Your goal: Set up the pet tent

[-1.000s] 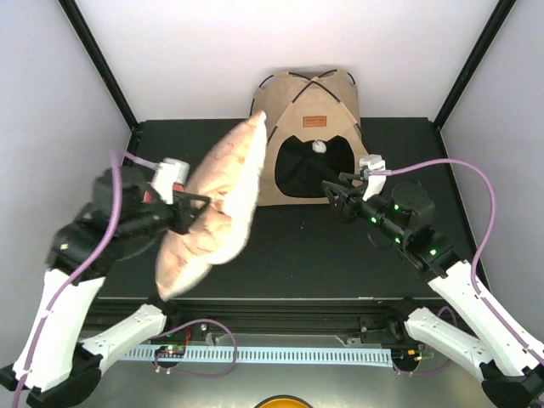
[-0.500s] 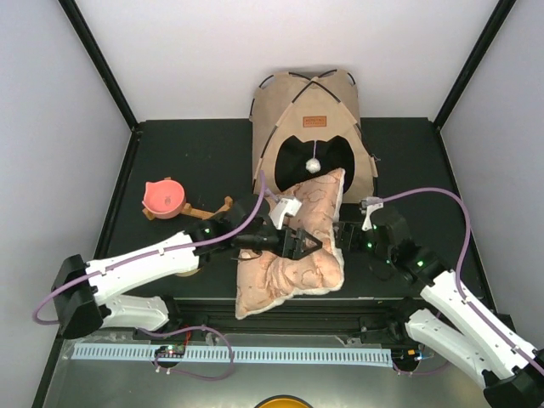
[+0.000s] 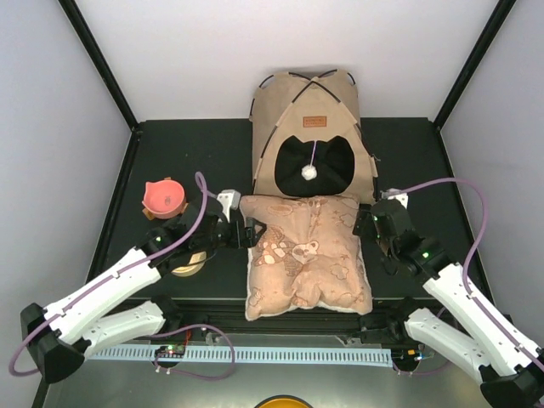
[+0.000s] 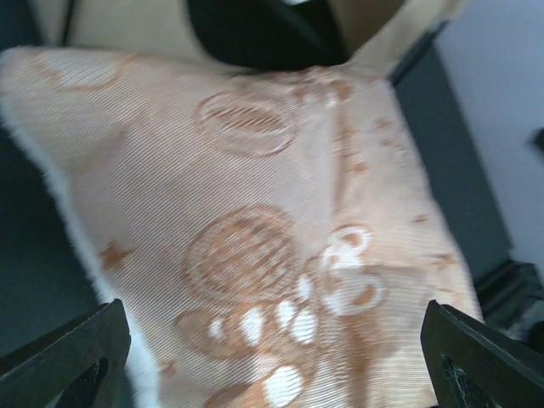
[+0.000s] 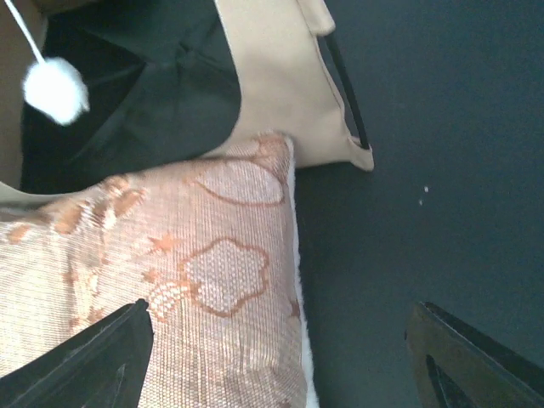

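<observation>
Tabletop (image 3: 425, 161): open dark surface on either side of the tent. Pet tent (image 3: 297, 110) upright, top centre, at the back edge. Cushion (image 3: 306, 259) lies flat, crowding its doorway. My left pincer (image 3: 246, 234) and right pincer (image 3: 364, 225) sit at the cushion's upper corners, both spread, gripping nothing. Pink bowl (image 3: 164, 197) middle left.

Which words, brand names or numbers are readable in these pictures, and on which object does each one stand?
Brown label on the tent: it seems to carry print, but it is too small to read.
Cushion: only drawn figures, no words visible.
No other text is visible.
</observation>
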Controlling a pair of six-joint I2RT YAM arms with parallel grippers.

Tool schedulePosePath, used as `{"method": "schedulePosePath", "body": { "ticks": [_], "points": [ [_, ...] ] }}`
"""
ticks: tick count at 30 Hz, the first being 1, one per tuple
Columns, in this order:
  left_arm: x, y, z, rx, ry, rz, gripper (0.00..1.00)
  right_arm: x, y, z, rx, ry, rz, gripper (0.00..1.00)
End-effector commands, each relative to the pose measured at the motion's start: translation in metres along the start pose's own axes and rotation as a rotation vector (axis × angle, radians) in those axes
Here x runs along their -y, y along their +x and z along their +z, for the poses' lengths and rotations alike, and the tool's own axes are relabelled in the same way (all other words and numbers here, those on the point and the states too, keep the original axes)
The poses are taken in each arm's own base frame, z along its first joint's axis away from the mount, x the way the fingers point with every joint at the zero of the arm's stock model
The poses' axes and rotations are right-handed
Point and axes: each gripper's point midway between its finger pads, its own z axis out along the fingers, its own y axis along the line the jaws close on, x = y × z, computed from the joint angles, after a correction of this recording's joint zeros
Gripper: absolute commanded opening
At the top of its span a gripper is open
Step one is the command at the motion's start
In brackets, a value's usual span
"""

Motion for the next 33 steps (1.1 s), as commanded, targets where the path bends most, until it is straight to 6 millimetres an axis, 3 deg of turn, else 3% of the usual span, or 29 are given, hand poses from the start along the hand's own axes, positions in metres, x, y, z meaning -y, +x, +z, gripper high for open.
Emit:
{"method": "schedulePosePath", "body": {
  "ticks": [1, 4, 9, 12, 16, 19, 21, 25, 27, 30, 33],
  "points": [
    [-0.048, 0.028, 0.0, -0.067, -0.107, -0.062, 0.94, -0.011, -0.009, -0.003, -0.002, -0.041, -0.102, 0.84],
    [-0.053, 0.044, 0.008, -0.124, -0.084, -0.075, 0.89, -0.032, 0.022, 0.011, -0.15, -0.146, -0.123, 0.84],
    [-0.046, 0.074, 0.031, -0.222, 0.058, -0.124, 0.85, -0.043, 0.063, 0.028, -0.272, -0.283, -0.044, 0.82],
    [-0.04, 0.087, 0.045, -0.264, 0.153, -0.169, 0.77, -0.05, 0.081, 0.032, -0.32, -0.389, 0.013, 0.75],
    [-0.025, 0.094, 0.064, -0.302, 0.278, -0.192, 0.74, -0.075, 0.099, 0.03, -0.379, -0.571, 0.008, 0.55],
    [-0.001, 0.091, 0.069, -0.334, 0.378, -0.181, 0.51, -0.096, 0.102, 0.019, -0.413, -0.699, -0.027, 0.3],
    [0.017, 0.087, 0.07, -0.332, 0.419, -0.146, 0.38, -0.111, 0.096, 0.007, -0.409, -0.751, -0.087, 0.23],
    [0.055, 0.083, 0.072, -0.332, 0.496, -0.078, 0.22, -0.141, 0.097, -0.014, -0.442, -0.834, -0.173, 0.28],
    [0.065, 0.082, 0.074, -0.341, 0.513, -0.065, 0.2, -0.154, 0.099, -0.024, -0.454, -0.88, -0.197, 0.34],
    [0.066, 0.088, 0.085, -0.364, 0.506, -0.076, 0.19, -0.166, 0.1, -0.038, -0.45, -0.937, -0.213, 0.52],
    [0.07, 0.087, 0.087, -0.35, 0.523, -0.084, 0.18, -0.172, 0.104, -0.046, -0.457, -0.963, -0.225, 0.61]
  ]
}}
